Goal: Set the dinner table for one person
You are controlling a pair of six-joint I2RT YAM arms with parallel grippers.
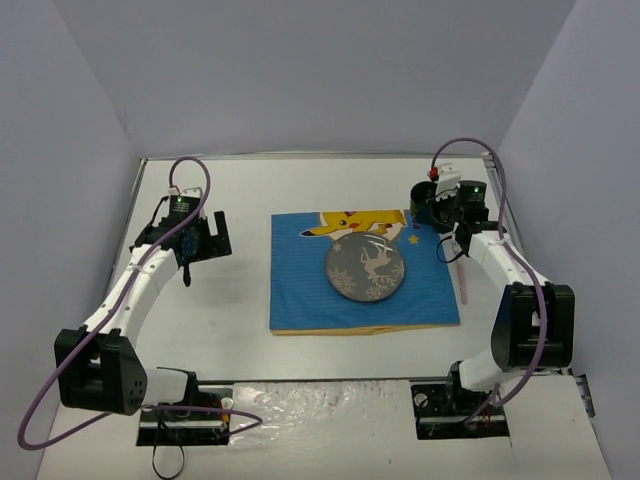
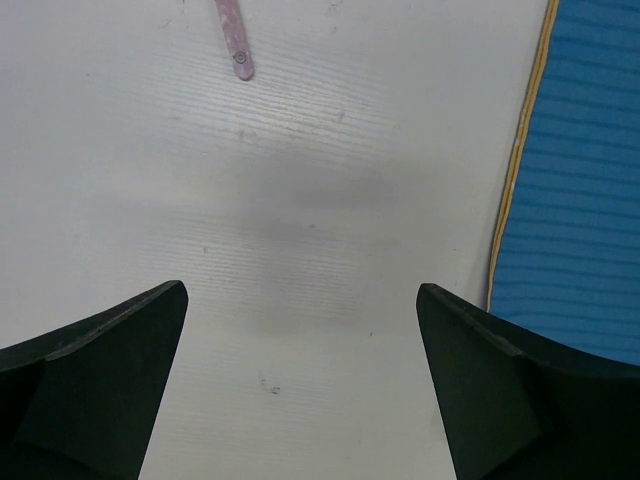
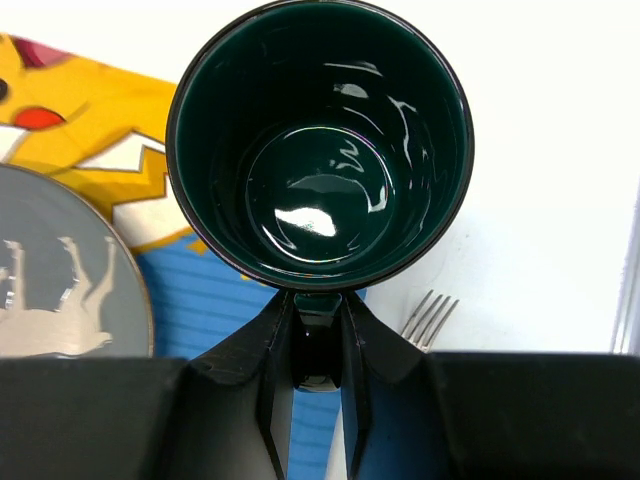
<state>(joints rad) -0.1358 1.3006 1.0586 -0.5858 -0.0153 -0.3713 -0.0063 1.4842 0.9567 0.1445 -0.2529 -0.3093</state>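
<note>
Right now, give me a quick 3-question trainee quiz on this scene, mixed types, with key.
1. True or false: the plate lies on the placemat.
2. The right gripper grips the mug by its: A) rim B) handle C) base.
3. Fill in: the left gripper, over the dinner table, is ___ (open/shut).
Key: 1 true; 2 B; 3 open.

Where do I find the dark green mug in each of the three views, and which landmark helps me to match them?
Top external: the dark green mug is by the far right corner of the blue placemat.
Left wrist: not in it.
Right wrist: it fills the upper centre, its handle clamped in the right tool.
Shared landmark: the placemat, at the right edge of the left wrist view and lower left in the right wrist view.
</note>
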